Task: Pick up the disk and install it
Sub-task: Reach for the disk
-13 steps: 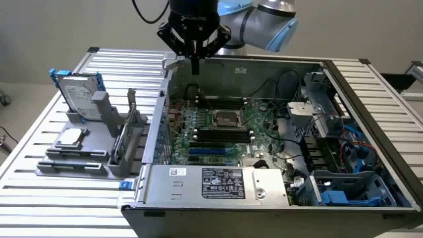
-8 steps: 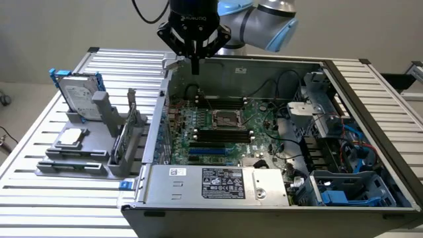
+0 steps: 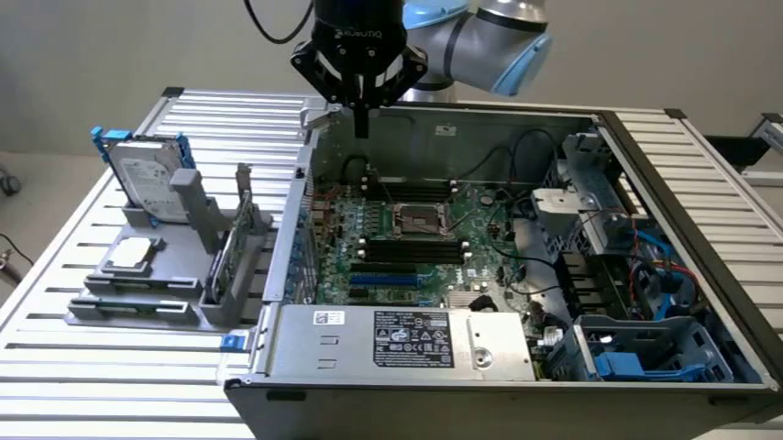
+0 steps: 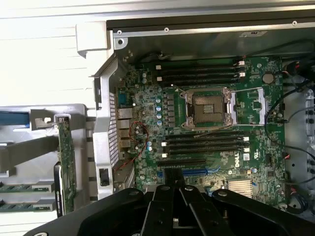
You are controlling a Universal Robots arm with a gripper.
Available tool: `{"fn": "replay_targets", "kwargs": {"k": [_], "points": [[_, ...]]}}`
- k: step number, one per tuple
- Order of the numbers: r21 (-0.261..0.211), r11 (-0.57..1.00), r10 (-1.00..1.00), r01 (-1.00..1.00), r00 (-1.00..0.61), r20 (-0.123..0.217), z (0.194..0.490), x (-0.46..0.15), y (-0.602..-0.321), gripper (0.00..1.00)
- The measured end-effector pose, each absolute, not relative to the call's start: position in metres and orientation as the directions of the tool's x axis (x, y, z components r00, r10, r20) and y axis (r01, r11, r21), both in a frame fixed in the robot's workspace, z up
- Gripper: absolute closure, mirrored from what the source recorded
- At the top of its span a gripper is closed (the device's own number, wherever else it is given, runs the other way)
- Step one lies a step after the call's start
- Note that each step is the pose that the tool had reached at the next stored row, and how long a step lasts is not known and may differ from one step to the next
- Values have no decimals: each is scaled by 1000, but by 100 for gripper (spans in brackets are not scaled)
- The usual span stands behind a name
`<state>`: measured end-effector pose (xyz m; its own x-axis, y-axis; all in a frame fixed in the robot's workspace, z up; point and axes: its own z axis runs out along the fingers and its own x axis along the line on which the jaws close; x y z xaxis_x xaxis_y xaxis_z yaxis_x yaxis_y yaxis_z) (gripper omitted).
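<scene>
Status: gripper has its fingers pressed together with nothing between them, hanging above the motherboard inside the uncovered chassis. The disk isn't picked. It stands on edge in the grey fixture on the slatted table, outside the case. In the exterior view that's between 8 and 9 o'clock from the gripper and well apart from it. Risks as I read them: a grey post stands just beside the disk's face, so a badly centred tool, or one arriving with fingers together, could hit the post or the blue carrier and knock the drive out of its slot. The drive is upright and looks only loosely held, so a skewed pinch could tip it. Any carry across the case passes above the bare CPU socket, and a slip there would likely wreck it. Loose cables at 3 o'clock of the board, near the drive bay at about 4 o'clock, could snag the carrier. Readable text: "ROBOTIQ" on the gripper body, and a DELL logo on the board in the wrist view. The power supply label at 6 o'clock and the disk's white label carry print too small to read.
</scene>
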<state>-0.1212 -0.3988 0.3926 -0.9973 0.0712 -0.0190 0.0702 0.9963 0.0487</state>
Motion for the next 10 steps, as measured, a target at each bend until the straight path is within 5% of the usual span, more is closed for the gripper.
{"fn": "replay_targets", "kwargs": {"k": [10], "points": [[49,996,71,70,-997,-21,393,-155,-389,89]]}}
